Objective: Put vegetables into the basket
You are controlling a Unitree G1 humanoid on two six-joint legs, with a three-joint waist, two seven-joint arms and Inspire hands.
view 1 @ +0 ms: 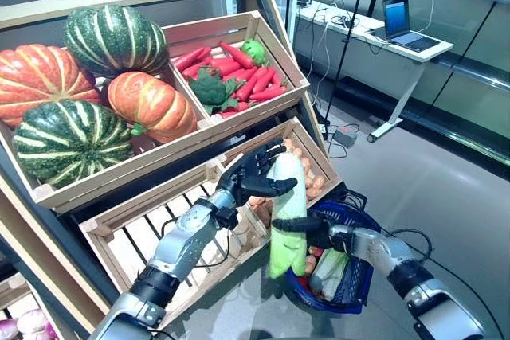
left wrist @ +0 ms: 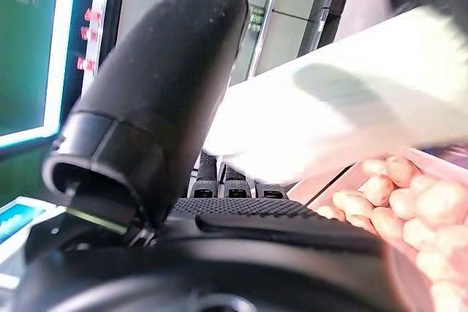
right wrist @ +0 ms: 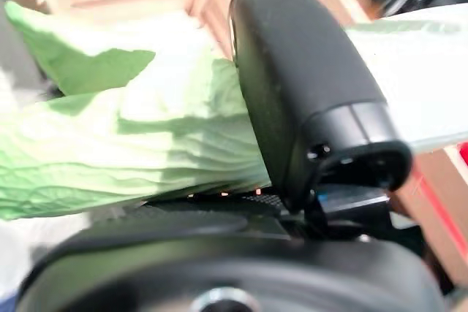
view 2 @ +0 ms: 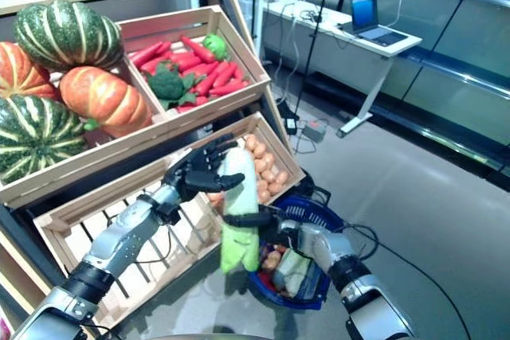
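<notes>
My right hand [view 1: 312, 229] has its thumb and fingers wrapped round the middle of a napa cabbage [view 1: 287, 216], which stands upright, leafy green end down, just beside and above the near rim of the blue basket [view 1: 360, 286]. My left hand [view 1: 253, 176] is at the pale upper end of the same cabbage, thumb laid across the front and fingers spread wide behind it (the left wrist view shows the white stalk lying against the thumb). So I judge only the right hand to be holding it, the left having let go.

To do this well, I want the right hand's grip firm before the left moves away; the cabbage is long and top-heavy, and a mid-body hold may let it swing. Then I pull the fully open left fingers clear toward the potato crate [view 1: 310, 173] without brushing the stalk.

The basket already holds another cabbage [view 1: 329, 270] and some small round things I cannot name. I should tilt this one and lay it alongside, leaf end first, rather than drop it upright, which could tip it over the rim.
</notes>
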